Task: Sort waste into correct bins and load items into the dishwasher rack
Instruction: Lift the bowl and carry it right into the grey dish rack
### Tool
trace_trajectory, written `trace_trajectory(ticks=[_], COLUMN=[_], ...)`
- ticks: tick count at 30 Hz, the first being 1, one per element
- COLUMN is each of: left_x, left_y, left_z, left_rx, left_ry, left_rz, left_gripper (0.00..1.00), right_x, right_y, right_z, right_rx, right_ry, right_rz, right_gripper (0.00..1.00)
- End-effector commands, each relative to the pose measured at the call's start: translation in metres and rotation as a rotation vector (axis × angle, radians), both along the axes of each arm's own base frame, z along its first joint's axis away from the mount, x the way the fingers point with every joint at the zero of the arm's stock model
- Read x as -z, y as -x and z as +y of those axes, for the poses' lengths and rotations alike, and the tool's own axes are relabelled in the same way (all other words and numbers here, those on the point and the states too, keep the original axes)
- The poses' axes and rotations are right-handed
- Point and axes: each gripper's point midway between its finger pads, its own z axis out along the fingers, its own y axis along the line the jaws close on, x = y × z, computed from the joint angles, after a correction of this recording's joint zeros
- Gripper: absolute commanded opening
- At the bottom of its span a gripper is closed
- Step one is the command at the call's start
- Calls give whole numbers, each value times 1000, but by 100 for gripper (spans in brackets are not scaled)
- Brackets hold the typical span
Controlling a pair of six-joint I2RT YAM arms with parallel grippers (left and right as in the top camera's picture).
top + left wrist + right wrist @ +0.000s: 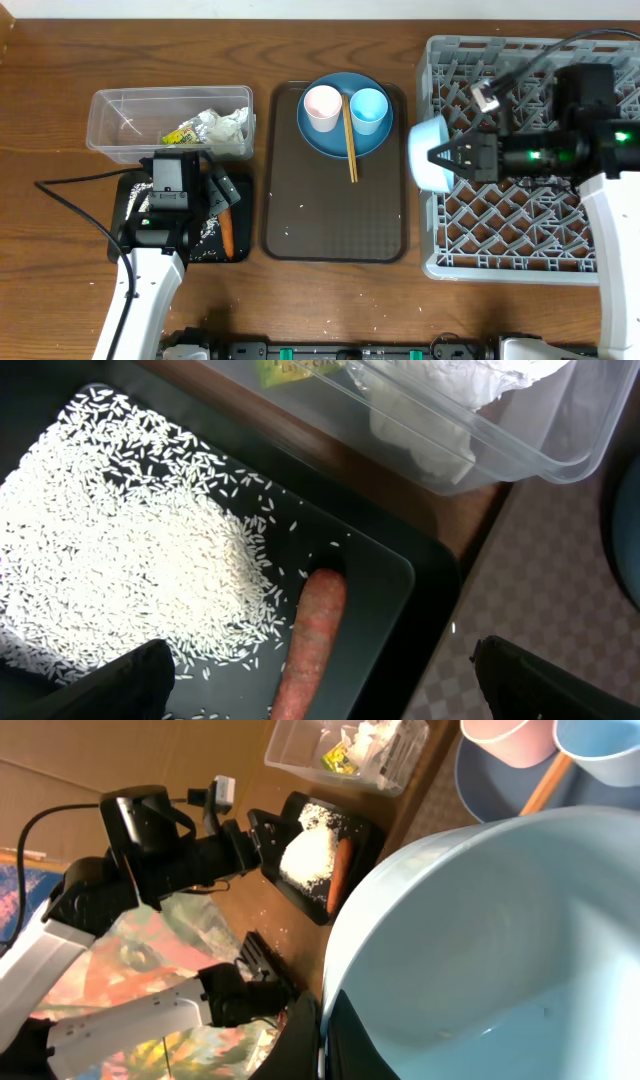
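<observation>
My right gripper is shut on the rim of the light-blue bowl, held on edge at the left side of the grey dishwasher rack. My left gripper hangs open over the black tray, with the carrot piece below the gap and nothing held. Loose rice covers the tray's left. The crumpled wrapper lies in the clear tub. The dark-blue plate carries a pink cup, a light-blue cup and chopsticks.
A large brown serving tray lies between the bins and the rack, with the plate at its far end and a few rice grains scattered on it. A black cable runs over the table left of the black tray.
</observation>
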Motion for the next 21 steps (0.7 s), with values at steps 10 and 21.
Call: trace_trajectory(ticks=[10, 21], left_x=[-4, -4], left_y=[-3, -3], left_z=[1, 1], left_rx=[-7, -7], left_ry=[1, 1], left_rz=[-9, -9], left_gripper=[98, 98], right_x=[38, 81], right_y=[10, 10], right_z=[-30, -61], right_rx=[35, 176], right_ry=[-110, -253], right_rz=[42, 85], right_gripper=[1, 1])
